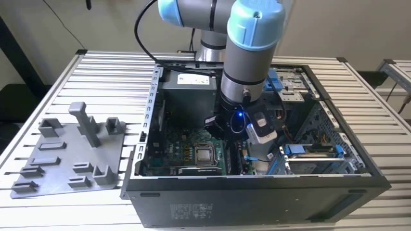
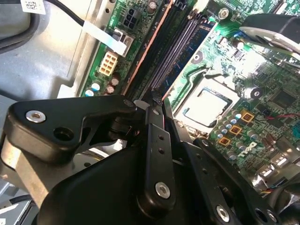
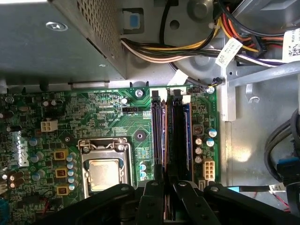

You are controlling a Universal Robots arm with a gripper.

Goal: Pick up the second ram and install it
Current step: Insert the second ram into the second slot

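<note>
The second ram (image 3: 163,140) stands on edge in a slot of the green motherboard (image 3: 93,112), seen as a thin brown-edged strip; in the second wrist view the second ram (image 2: 145,51) runs away from the fingertips. My gripper (image 3: 167,183) straddles one end of it, its black fingers (image 3: 154,201) pressed close on either side. The same gripper (image 2: 153,101) sits low over the slots. Another dark memory stick (image 3: 177,136) sits in the neighbouring slot. In the exterior view the arm (image 1: 247,72) reaches down into the open computer case (image 1: 257,202).
The grey holder tray (image 1: 64,159) with upright posts lies on the slatted table at the exterior view's left. A processor in its socket (image 3: 103,171) lies beside the slots. The metal power supply box (image 3: 47,42) and a bundle of cables (image 3: 187,44) crowd the far end.
</note>
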